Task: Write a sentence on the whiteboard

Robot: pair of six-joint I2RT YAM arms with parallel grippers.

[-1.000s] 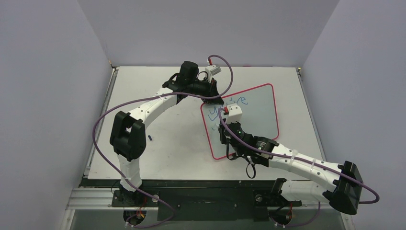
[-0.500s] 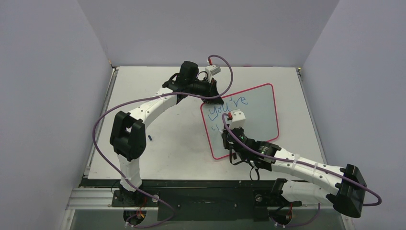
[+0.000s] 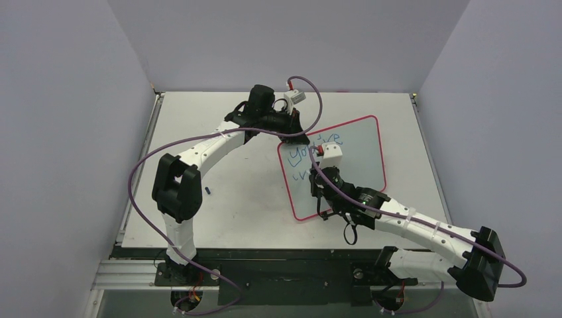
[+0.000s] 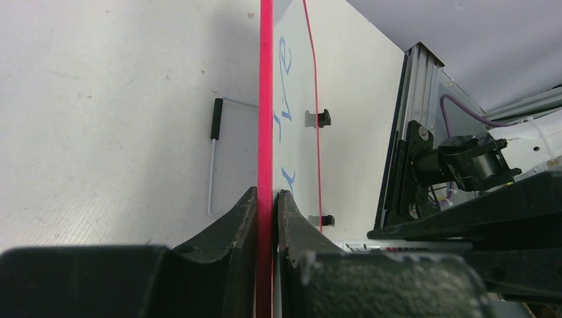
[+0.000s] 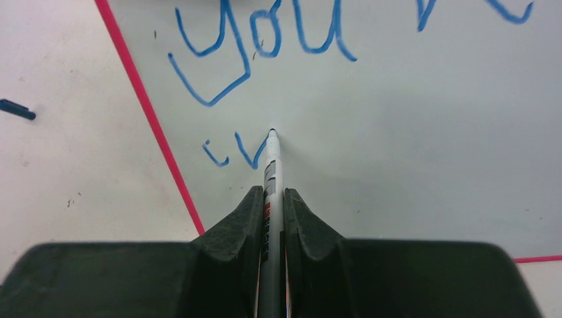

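The whiteboard (image 3: 361, 165), white with a thin pink-red frame, stands tilted at the table's right centre. My left gripper (image 3: 293, 136) is shut on its upper left edge. In the left wrist view the fingers (image 4: 267, 199) clamp the pink frame (image 4: 266, 99). The sentence (image 3: 301, 154) is blue lettering, with "You" (image 5: 258, 46) above a few short strokes (image 5: 228, 154). The right wrist partly hides it from above. My right gripper (image 3: 317, 180) is shut on a white marker pen (image 5: 272, 172), whose tip touches the board just right of the lower strokes. In the right wrist view that gripper (image 5: 272, 199) is at the bottom centre.
A small dark blue pen cap (image 3: 209, 191) lies on the table left of the board and also shows in the right wrist view (image 5: 16, 109). The board's wire stand (image 4: 213, 152) and black feet (image 4: 321, 118) rest on the table. Grey walls enclose the table.
My right gripper with the pen dipped toward the near edge, then came back up and slightly right. The lower line of strokes has grown. The left arm has not moved.
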